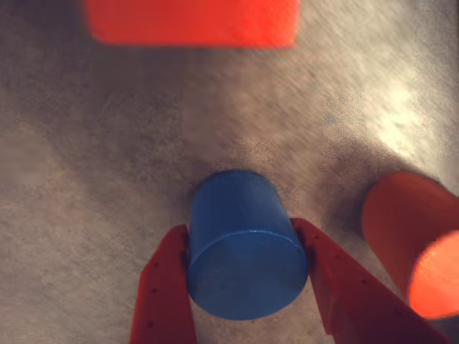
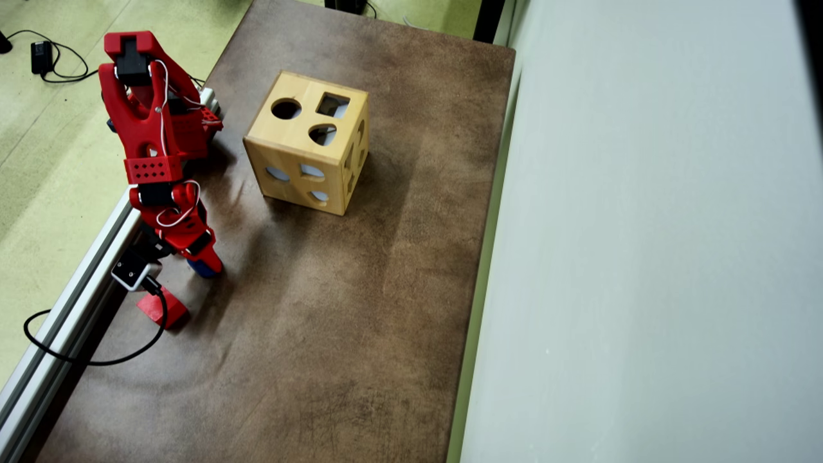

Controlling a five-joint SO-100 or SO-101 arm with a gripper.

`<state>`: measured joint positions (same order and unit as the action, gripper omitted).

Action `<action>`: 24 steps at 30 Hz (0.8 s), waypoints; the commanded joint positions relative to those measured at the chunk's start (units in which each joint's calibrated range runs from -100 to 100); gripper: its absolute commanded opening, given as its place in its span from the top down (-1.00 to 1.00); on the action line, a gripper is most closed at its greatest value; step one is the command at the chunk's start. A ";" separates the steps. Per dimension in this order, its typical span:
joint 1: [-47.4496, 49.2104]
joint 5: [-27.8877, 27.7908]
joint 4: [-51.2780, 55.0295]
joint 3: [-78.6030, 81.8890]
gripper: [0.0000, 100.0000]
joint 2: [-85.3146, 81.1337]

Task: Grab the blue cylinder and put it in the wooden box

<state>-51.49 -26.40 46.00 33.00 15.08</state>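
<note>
Red two-finger gripper (image 1: 246,240) closed on small solid blue cylinder (image 1: 244,251), fingers touching both sides, light-wood box with cut-out holes (image 2: 307,152) well apart, up and to the right of the gripper in the overhead view

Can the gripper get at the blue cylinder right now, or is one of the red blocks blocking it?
Probably yes: in the wrist view the gripper already has a finger on each side of the blue cylinder, with both red blocks off to the sides.

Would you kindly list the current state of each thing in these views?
Red two-finger hand: closed around the cylinder, a finger against each side.
Small solid blue cylinder: gripped; lifted or resting, cannot tell.
Large light-wood box with shaped holes: upright, untouched.
Red cube block: on the table, free.
Red rounded block: free.
</note>
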 commanded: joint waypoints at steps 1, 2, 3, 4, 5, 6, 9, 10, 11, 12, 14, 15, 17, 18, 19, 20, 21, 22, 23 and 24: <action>-0.22 0.24 5.82 -0.98 0.82 -6.89; -0.22 0.24 7.59 -1.25 0.82 -7.40; -0.22 0.24 9.20 -1.61 0.82 -7.82; -0.22 0.24 10.41 -1.79 0.82 -7.99; -0.22 0.24 11.53 -1.88 0.82 -8.25; -0.22 0.24 12.26 -1.88 0.82 -8.67; -0.29 0.24 13.46 -1.88 0.82 -11.98; -0.29 0.24 13.79 -1.88 0.82 -13.68; -0.29 0.24 14.35 -1.79 0.82 -15.55; -0.29 0.24 15.07 -1.79 0.82 -17.25; -0.22 0.24 17.16 -1.79 0.82 -20.22; 0.01 0.24 18.37 -1.79 0.82 -21.50; 0.23 0.24 20.62 -1.88 0.82 -23.96; 0.23 0.24 21.67 -1.88 0.82 -25.23; 0.30 0.24 22.63 -1.96 0.82 -26.76; 0.30 0.24 23.76 -1.96 0.82 -28.46; 0.38 0.24 24.88 -1.96 0.82 -30.24; 0.38 0.24 26.01 -1.96 0.82 -32.20; 0.45 0.15 27.30 -1.96 0.82 -34.24; 0.45 0.15 28.58 -1.96 0.82 -36.36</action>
<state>-51.49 -26.40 70.94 33.09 -12.71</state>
